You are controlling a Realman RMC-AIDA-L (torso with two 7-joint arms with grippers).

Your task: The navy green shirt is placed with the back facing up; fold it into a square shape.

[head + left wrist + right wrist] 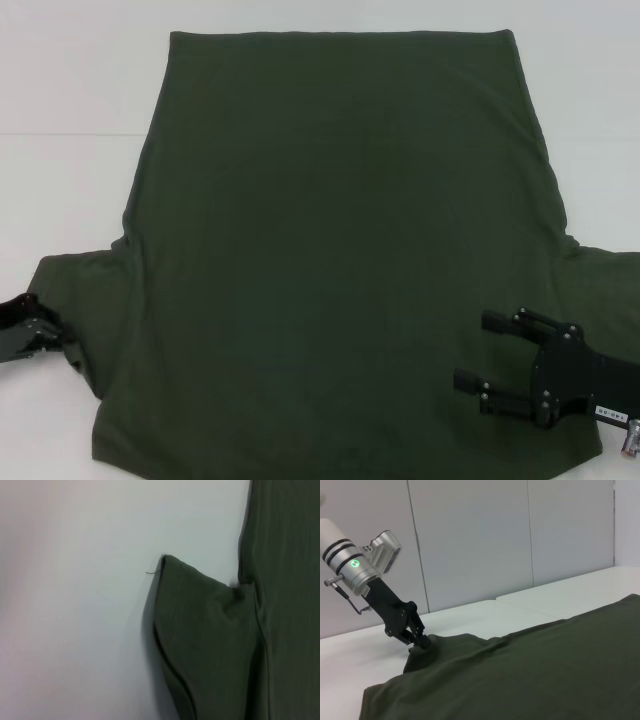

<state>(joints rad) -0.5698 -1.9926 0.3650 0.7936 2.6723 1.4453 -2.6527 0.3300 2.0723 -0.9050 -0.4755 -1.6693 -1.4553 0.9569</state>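
Observation:
The navy green shirt [330, 260] lies spread flat on the white table, its straight hem at the far side and its sleeves toward me. My left gripper [45, 335] is at the end of the shirt's left sleeve [200, 630]. In the right wrist view the left gripper [420, 642] is closing on that sleeve's edge, and the cloth bunches up slightly at its tip. My right gripper [471, 350] is over the near right part of the shirt, its two black fingers [500, 322] spread open and holding nothing.
The white table [70, 90] shows bare on both sides of the shirt and beyond its hem. A seam [60, 135] runs across the tabletop. Grey wall panels [470, 540] stand behind the table.

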